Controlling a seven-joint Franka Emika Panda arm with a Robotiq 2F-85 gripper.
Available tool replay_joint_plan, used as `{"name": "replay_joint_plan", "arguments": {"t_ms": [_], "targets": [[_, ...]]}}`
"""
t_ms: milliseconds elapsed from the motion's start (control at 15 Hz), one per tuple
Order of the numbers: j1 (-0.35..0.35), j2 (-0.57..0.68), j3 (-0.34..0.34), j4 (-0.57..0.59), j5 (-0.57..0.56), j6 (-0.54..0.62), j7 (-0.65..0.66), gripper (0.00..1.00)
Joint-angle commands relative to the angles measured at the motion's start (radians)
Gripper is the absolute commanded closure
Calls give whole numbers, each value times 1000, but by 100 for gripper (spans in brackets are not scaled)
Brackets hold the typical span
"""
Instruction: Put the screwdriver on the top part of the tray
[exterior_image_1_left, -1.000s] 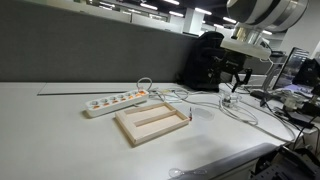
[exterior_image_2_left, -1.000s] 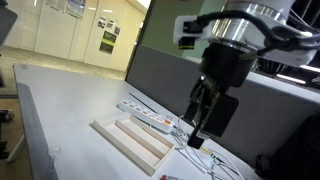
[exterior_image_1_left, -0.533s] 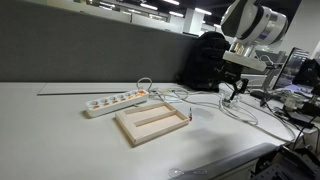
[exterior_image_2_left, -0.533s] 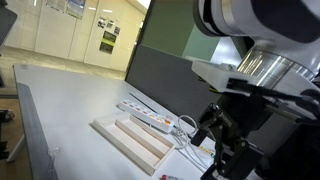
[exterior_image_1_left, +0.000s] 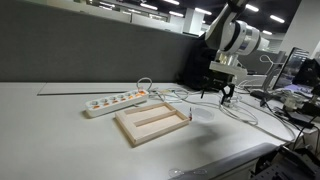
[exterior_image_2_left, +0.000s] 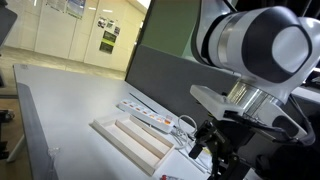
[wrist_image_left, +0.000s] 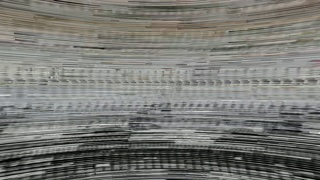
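Note:
The pale wood tray (exterior_image_1_left: 137, 130) lies on the white table, with a centre bar splitting it into two long sections; it also shows in an exterior view (exterior_image_2_left: 112, 138). The screwdriver (exterior_image_1_left: 187, 114), small with a reddish handle, lies by the tray's right corner, just outside the rim. My gripper (exterior_image_1_left: 222, 95) hangs above the table to the right of the tray, apart from the screwdriver, fingers spread and empty. It fills the right foreground in an exterior view (exterior_image_2_left: 212, 155). The wrist view is only noise.
A white power strip (exterior_image_1_left: 115, 101) with white cables lies just behind the tray, and shows in an exterior view (exterior_image_2_left: 150, 119) too. Cables (exterior_image_1_left: 240, 110) loop over the table to the right. A grey partition runs behind; a black backpack and desk clutter stand at the right.
The arm has swung down and towards the tray, turning its wrist. The tray, screwdriver and power strip have not moved.

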Motion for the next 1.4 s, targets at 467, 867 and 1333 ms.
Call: {"name": "replay_joint_plan", "arguments": {"t_ms": [467,867,1333], "targets": [[53,215,14,169,0,-16,43,0],[79,293,39,225,6,6,44,0],[98,336,55,248,29,66,53,38]]}}
